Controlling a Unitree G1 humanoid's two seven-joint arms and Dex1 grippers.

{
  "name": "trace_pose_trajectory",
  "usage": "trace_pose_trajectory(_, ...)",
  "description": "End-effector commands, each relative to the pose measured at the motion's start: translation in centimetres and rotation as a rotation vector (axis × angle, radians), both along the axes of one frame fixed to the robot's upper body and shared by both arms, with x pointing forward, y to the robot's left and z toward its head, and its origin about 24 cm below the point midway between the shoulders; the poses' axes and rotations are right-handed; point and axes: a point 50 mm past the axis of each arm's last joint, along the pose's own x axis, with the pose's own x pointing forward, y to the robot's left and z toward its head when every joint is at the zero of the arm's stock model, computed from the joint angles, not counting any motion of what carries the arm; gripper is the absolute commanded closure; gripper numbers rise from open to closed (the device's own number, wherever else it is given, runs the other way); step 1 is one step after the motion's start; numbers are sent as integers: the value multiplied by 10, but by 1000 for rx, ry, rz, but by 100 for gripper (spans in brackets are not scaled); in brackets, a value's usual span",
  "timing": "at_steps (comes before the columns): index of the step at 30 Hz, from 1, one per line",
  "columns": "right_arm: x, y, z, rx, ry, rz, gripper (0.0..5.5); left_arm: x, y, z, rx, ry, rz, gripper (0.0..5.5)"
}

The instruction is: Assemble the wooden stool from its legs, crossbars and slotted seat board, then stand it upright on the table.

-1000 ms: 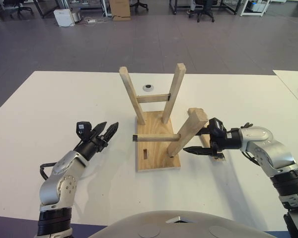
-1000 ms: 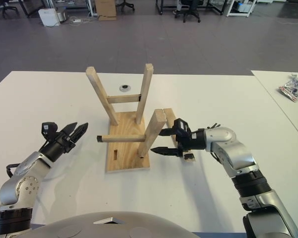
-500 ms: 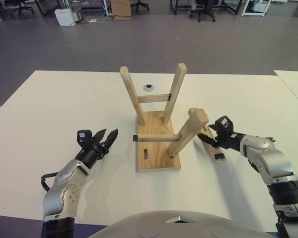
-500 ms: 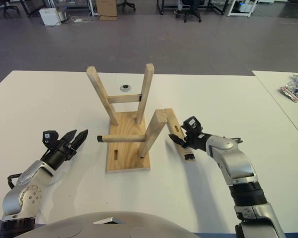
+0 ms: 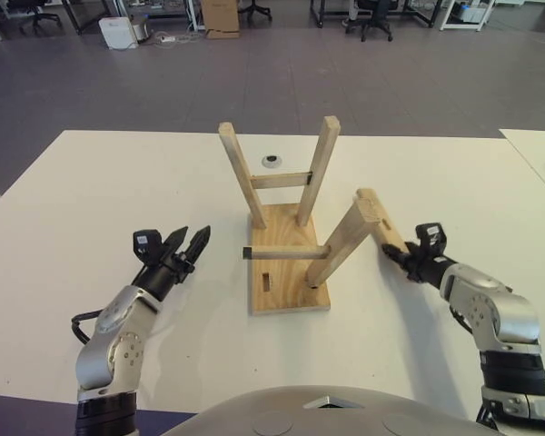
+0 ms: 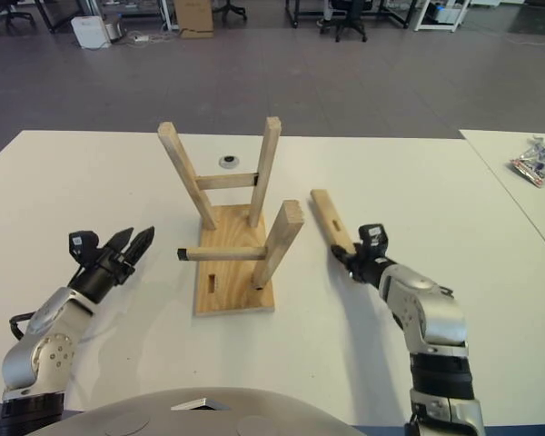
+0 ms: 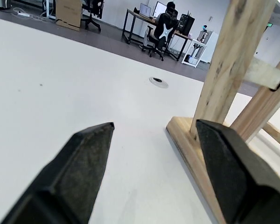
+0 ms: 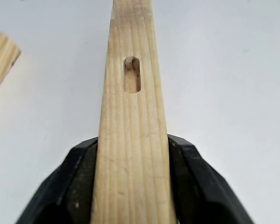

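Since a second ago, the right gripper [image 5: 407,262] has drawn back toward the lower right of the left eye view. The loose leg [image 5: 374,216] has slid out with it from behind the tilted leg [image 5: 345,243] and lies flat on the table [image 5: 118,182], just right of that leg. The gripper is clamped on the leg's near end, which looks like a way to drag it clear before lifting.

At centre frame, the seat board [image 5: 289,272] lies underside up with three legs standing in it. The two far legs [image 5: 241,177] are tied by one crossbar, and the tilted leg carries a second crossbar [image 5: 286,252] whose left end hangs free. Below that free end is an empty slot [image 5: 267,282], probably where the loose leg belongs.

The left gripper [image 5: 189,245] rests left of the board with its fingers spread, holding nothing; it seems parked there, clear of the board and the free crossbar.

The right eye view gives the same layout, with the loose leg apart from the tilted one.

In the left wrist view, the two black fingers [image 7: 84,158] stand wide apart over bare table, aimed at the board's edge.

In the right wrist view, the pads [image 8: 81,179] press both sides of the loose leg. Its mortise [image 8: 132,74] faces the camera, beyond the grip, so the hole stays free for the crossbar.
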Motion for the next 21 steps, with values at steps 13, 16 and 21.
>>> trace_pose_trajectory(13,14,87,225,586,-704,1011,344,51,-47,234,-168,-759,-643,182)
trace_pose_trajectory(16,11,99,219,581,-618,1137,344,50,-60,236,-176,-758,-713,155)
trace_pose_trajectory(21,12,101,214,541,-566,1216,344,45,-70,237,-212,-740,-828,155)
